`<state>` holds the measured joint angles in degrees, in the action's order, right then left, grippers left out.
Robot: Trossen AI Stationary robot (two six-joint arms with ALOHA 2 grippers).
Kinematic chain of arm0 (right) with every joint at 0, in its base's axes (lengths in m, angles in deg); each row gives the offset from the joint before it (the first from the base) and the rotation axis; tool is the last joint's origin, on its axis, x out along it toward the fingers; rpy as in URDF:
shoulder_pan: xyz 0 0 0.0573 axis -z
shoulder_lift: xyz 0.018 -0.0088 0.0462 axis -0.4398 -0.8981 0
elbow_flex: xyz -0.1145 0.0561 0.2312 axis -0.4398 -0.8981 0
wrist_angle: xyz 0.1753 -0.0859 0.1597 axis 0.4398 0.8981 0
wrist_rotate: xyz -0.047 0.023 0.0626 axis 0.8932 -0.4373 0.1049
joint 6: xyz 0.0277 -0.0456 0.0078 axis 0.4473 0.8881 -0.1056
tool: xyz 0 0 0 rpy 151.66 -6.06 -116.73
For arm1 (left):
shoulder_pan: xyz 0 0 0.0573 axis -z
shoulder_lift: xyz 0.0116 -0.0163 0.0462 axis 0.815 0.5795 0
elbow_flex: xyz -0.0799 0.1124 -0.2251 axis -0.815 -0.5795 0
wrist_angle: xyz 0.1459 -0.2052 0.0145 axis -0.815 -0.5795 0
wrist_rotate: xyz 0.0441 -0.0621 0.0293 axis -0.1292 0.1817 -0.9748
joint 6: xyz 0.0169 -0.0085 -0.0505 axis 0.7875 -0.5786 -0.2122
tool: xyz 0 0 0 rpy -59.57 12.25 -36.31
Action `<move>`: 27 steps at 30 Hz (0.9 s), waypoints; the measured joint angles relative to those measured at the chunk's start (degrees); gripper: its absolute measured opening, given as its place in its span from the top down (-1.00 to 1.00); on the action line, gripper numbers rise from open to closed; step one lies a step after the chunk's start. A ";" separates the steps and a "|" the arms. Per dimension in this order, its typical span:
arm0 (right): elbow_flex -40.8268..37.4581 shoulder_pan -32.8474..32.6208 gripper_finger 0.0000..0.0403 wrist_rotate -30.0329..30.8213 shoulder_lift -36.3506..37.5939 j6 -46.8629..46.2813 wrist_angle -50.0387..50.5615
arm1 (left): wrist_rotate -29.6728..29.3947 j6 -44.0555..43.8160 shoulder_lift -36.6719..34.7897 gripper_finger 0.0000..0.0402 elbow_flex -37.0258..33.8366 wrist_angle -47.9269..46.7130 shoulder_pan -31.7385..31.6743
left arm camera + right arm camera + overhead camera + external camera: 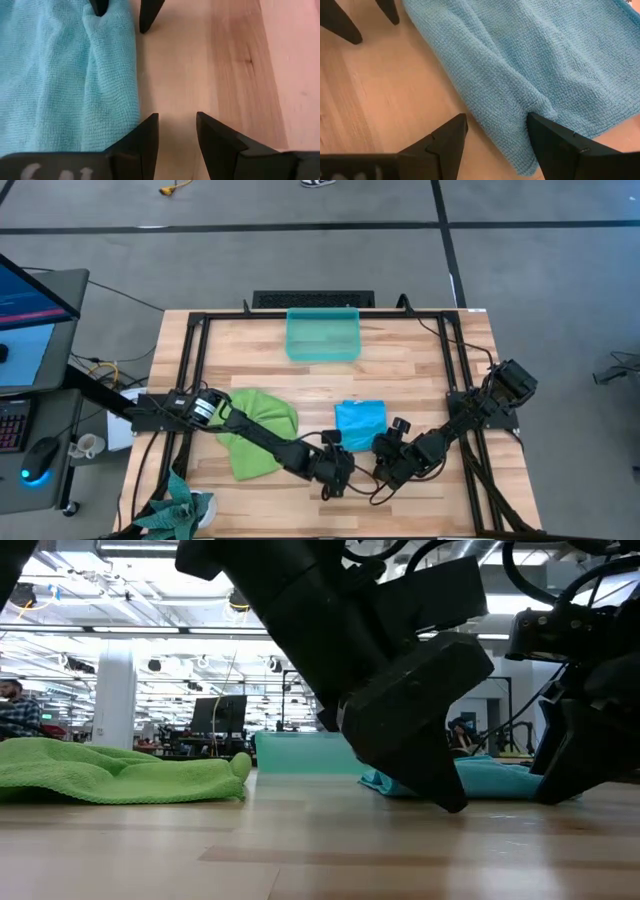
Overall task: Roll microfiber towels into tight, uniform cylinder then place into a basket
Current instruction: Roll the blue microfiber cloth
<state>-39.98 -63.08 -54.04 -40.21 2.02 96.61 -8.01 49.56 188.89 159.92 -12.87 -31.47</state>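
Two towels on the wooden table (pixel 420 360) — blue towel (pixel 359 423) folded, lying near table centre toward the front; green towel (pixel 258 430) crumpled, well to its left under the left arm. Basket (pixel 322 335) at the back edge, well apart from both towels, nothing seen inside.

Left gripper (pixel 338 468) low over bare wood just beside the blue towel's front-left corner; fingers (pixel 145 142) parted with a gap, nothing between them, towel edge just beside one finger, not clamped. Right gripper (pixel 388 463) at the blue towel's front-right corner, jaws spread wide; one fingertip (pixel 545 131) pressed against a fold at the towel's edge, the other over bare wood — cloth partly between them, no squeeze visible. Both grippers close together at the towel's near edge, tips low at the tabletop in the low view.
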 joint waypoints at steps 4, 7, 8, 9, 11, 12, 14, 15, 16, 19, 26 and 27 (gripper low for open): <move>0.00 0.00 -0.19 -0.02 0.00 0.00 -0.02 | -4.77 0.72 0.04 0.39 0.27 -0.46 0.39; 0.00 0.00 -0.19 0.00 0.00 -0.01 -0.02 | -7.35 0.74 0.04 0.39 0.33 -0.42 0.46; 0.00 0.00 -0.19 0.00 0.00 0.00 -0.02 | -7.65 0.74 0.04 0.39 0.33 -0.42 0.48; 0.00 0.00 -0.19 0.00 0.00 0.00 -0.02 | -7.68 0.72 0.04 0.39 0.33 -0.40 0.48; -0.02 0.00 -0.19 0.00 0.00 -0.01 -0.04 | -7.72 0.35 0.04 0.39 0.33 -0.37 0.48; -0.02 0.00 -0.19 0.00 0.00 0.00 -0.04 | -7.73 0.28 0.04 0.39 0.33 -0.37 0.48; -0.02 0.00 -0.19 0.00 0.00 0.00 -0.07 | -7.86 0.24 0.04 0.39 0.35 -0.34 0.48; -0.02 -0.02 -0.19 0.00 0.00 0.00 -0.11 | -7.94 0.21 0.04 0.39 0.35 -0.26 0.48; -0.04 -0.02 -0.19 0.00 0.00 0.00 -0.16 | -8.37 0.03 0.04 0.39 0.35 -0.18 0.48; -0.04 -0.02 -0.19 0.00 0.00 0.00 -0.26 | -10.76 -0.04 0.04 0.39 0.39 -0.04 0.48; -0.07 -0.02 -0.19 0.00 0.00 0.00 -0.35 | -14.45 -0.19 0.04 0.39 0.39 0.02 0.13; -0.07 -0.02 -0.19 0.00 0.00 0.00 -0.36 | -14.49 -0.23 0.04 0.39 0.39 0.02 0.08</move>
<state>-40.05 -63.10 -54.04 -40.21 2.02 96.25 -22.49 49.33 188.93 160.32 -12.85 -31.39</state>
